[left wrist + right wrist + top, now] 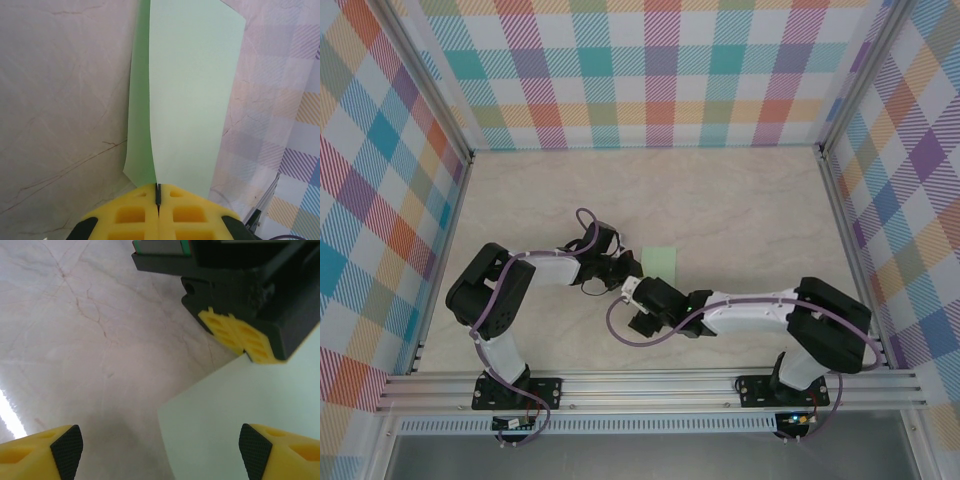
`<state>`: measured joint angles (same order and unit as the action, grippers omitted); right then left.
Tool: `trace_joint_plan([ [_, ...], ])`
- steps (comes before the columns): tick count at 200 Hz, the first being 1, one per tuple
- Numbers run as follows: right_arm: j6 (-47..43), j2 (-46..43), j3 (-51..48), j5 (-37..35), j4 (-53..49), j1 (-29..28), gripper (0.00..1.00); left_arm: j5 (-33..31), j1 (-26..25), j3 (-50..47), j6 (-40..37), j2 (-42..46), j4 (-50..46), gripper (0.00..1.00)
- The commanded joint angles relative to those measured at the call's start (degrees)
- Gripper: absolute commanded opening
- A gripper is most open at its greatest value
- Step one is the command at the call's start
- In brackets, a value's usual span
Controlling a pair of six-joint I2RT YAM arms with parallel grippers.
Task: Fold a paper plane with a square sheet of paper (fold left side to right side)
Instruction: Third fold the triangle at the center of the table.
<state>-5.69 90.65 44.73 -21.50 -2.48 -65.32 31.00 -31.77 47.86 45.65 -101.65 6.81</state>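
The square sheet of green paper [185,90] sits near the middle of the desk [740,200], and the left-to-right fold looks to be at its very start. The left jaws are fully closed on the sheet's left edge, the paper nipped between their yellow pads [130,215]. Seen from the left wrist, the sheet rises away from the pinch with a darker green strip along its left side, so that edge seems lifted off the desk rather than flat. The right jaws stand wide apart and hold nothing, their fingertips [30,455] hovering either side of the sheet's near corner, close to the left pads. The next move probably calls for the right jaws closing on the sheet near its near corner, with the left jaws opening to let go of the pinched edge.
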Motion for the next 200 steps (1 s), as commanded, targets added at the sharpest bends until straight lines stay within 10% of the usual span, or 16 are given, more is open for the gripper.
trace_joint_plan([
  [1,-4.21,2.51,3.15,-3.67,1.37,-0.41,0.80,0.78,-0.72,1.54,-0.01,0.59,-2.41,0.00],
  [34,-5.09,3.83,3.81,-3.75,0.38,-0.33,0.65,0.82,-0.75,1.85,-0.20,0.58,-2.76,0.00],
  [96,-4.25,1.85,2.62,-2.86,-1.20,-0.33,0.00,0.51,-0.75,2.39,-1.32,0.91,-4.10,0.00],
  [162,-0.40,-1.25,2.11,6.66,-5.08,2.88,0.00,-3.92,2.28,4.23,-10.47,7.81,-16.57,0.46],
  [200,-0.37,-1.54,2.38,8.83,-5.94,3.77,0.00,-5.13,3.65,7.72,-14.49,9.65,-21.72,0.52],
])
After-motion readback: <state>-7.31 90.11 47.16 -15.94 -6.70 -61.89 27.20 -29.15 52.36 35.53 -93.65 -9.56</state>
